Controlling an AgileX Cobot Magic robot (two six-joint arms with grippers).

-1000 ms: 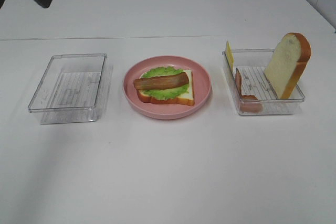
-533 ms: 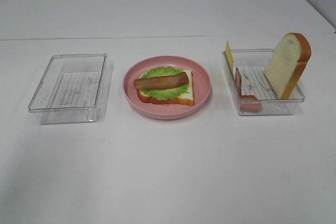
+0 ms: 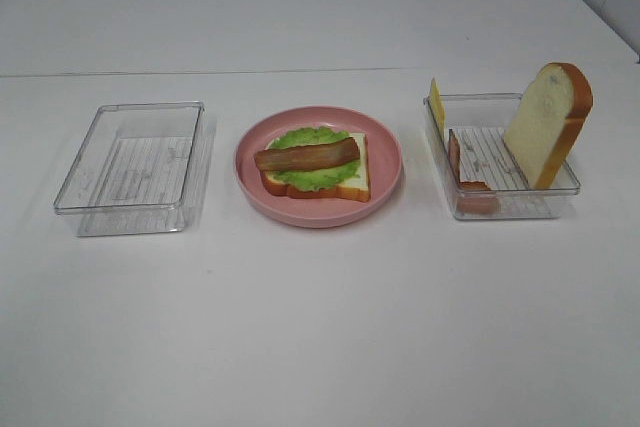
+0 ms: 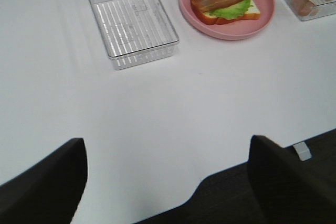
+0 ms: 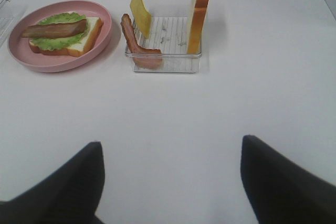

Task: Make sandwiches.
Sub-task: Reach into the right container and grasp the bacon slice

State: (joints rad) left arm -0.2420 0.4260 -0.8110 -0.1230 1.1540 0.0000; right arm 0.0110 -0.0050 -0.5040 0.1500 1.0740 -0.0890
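A half-built sandwich lies on the round pink plate [image 3: 392, 162]: a bread slice [image 3: 358, 181], a green lettuce leaf [image 3: 310, 176] and a bacon strip [image 3: 305, 156] on top. It also shows in the left wrist view [image 4: 223, 1] and the right wrist view [image 5: 58, 35]. The clear right tray [image 3: 520, 203] holds an upright bread slice [image 3: 545, 122], a yellow cheese slice [image 3: 436, 105] and a bacon strip [image 3: 470, 187]. My left gripper [image 4: 168, 182] and right gripper [image 5: 170, 182] are open and empty, near the table's front edge. Neither shows in the exterior view.
An empty clear tray [image 3: 120, 209] stands left of the plate and also shows in the left wrist view [image 4: 142, 51]. White table [image 3: 320, 327] stretches in front of the plate and trays. The table's front edge and dark floor [image 4: 226, 198] show in the left wrist view.
A dark arm part at the top left of the exterior view a second ago has left the view. Plate, trays and food have not moved.
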